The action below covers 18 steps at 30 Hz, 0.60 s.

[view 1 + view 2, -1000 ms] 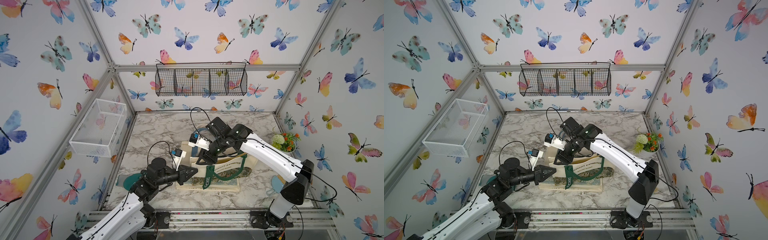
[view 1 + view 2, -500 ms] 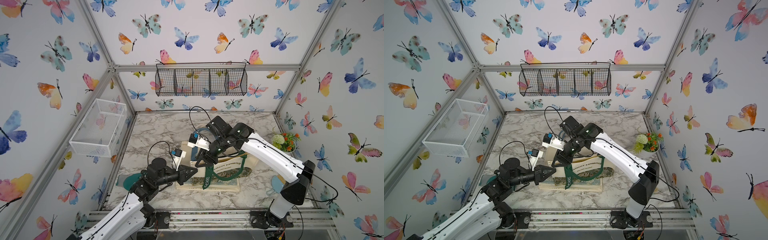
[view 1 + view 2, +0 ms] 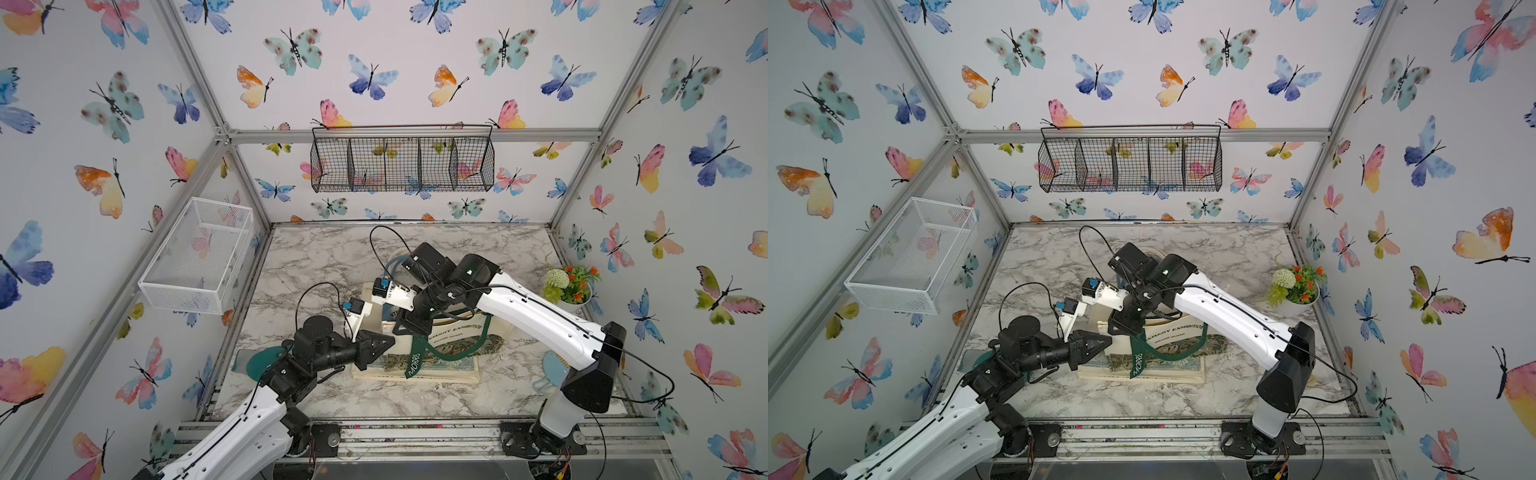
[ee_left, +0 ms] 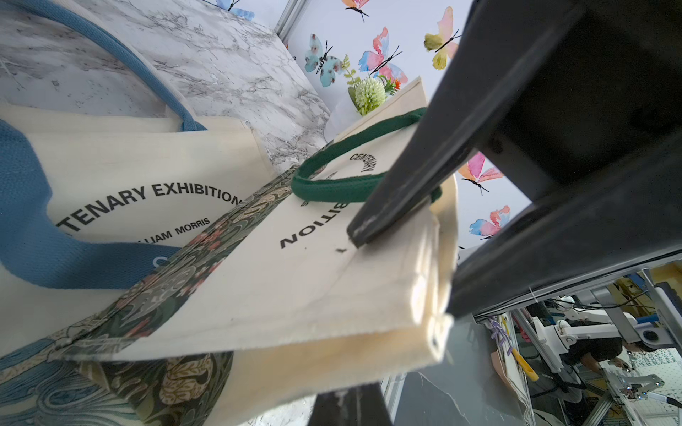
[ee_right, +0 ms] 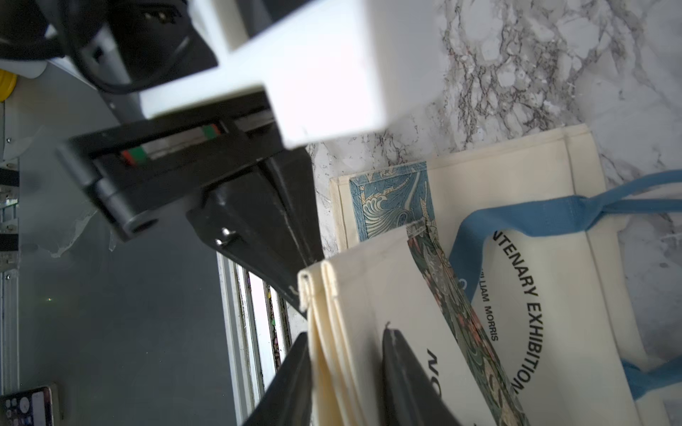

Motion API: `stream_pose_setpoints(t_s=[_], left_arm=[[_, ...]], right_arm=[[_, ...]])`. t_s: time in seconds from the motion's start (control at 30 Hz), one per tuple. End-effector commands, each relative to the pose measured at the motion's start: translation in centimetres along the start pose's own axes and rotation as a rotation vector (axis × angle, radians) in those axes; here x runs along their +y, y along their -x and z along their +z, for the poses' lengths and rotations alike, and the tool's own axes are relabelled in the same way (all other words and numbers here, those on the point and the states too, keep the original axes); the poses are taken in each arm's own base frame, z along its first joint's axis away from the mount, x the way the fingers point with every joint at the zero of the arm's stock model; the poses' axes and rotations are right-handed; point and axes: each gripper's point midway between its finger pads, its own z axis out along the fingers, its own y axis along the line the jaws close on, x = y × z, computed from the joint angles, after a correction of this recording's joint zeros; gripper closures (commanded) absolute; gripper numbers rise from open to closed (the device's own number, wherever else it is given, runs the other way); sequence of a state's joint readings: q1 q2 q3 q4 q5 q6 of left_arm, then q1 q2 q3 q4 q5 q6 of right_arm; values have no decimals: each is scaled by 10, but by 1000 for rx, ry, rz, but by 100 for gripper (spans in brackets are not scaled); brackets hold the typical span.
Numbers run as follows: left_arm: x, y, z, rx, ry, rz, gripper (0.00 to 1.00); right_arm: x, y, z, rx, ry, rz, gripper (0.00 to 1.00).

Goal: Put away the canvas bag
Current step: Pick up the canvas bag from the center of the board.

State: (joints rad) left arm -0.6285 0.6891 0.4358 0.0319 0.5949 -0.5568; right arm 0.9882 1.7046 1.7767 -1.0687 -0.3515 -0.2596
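cream canvas bag (image 3: 465, 332) with green handles and floral band sits lower centre in a top view. left gripper (image 3: 388, 339) pinches its folded corner; right gripper (image 5: 347, 339) straddles the edge, grip unclear.

matt cream cloth canvas bag (image 4: 295, 287), woven green handle (image 4: 332, 191), smooth marbled table (image 3: 332, 257), metal wire basket (image 3: 403, 164).
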Motion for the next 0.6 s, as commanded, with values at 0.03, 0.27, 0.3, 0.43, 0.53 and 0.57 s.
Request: stream_pose_setpoints(t_s=[0.03,0.27,0.3,0.43,0.53,0.57], left_arm=[[-4,8,-3,-22,5,32,98],[-8,12,-4,-28,7,50,95],[-11,16,-5,-33,5,63,92],[-37,40,-17,-78,-24,175,69],[-50,59,-27,-121,-3,272,54],[-53,62,-29,-129,-3,304,50]], right_arm=[[-5,-11,-1,54,-47,23,70],[-4,-16,6,68,-28,27,88],[-4,-17,7,69,-27,27,95],[-7,-11,0,53,-58,35,98],[-8,-2,-14,14,-88,41,98],[-7,-1,-18,6,-90,44,98]])
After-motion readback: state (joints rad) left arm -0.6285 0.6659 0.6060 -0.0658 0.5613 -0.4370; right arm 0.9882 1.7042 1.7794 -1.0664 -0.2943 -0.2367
